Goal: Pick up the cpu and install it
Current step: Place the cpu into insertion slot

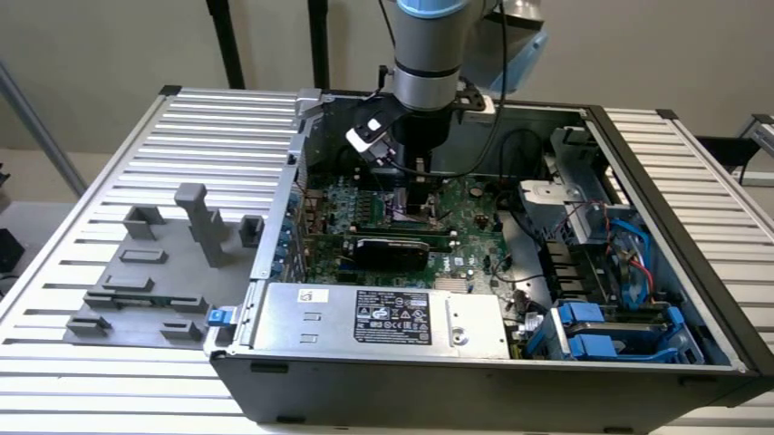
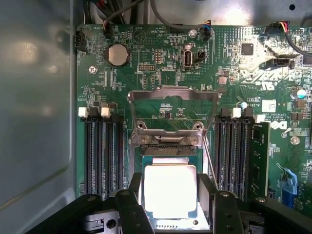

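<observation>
The black claw (image 2: 170, 187) was found pinching the small, flat, silvery-topped square cpu (image 2: 169, 192) by opposite edges, set at the black metal-framed socket (image 2: 168, 150) directly beneath. Beyond it, the hinged steel load plate (image 2: 170, 92) stood raised, so the cpu was judged not yet clamped in.
</observation>
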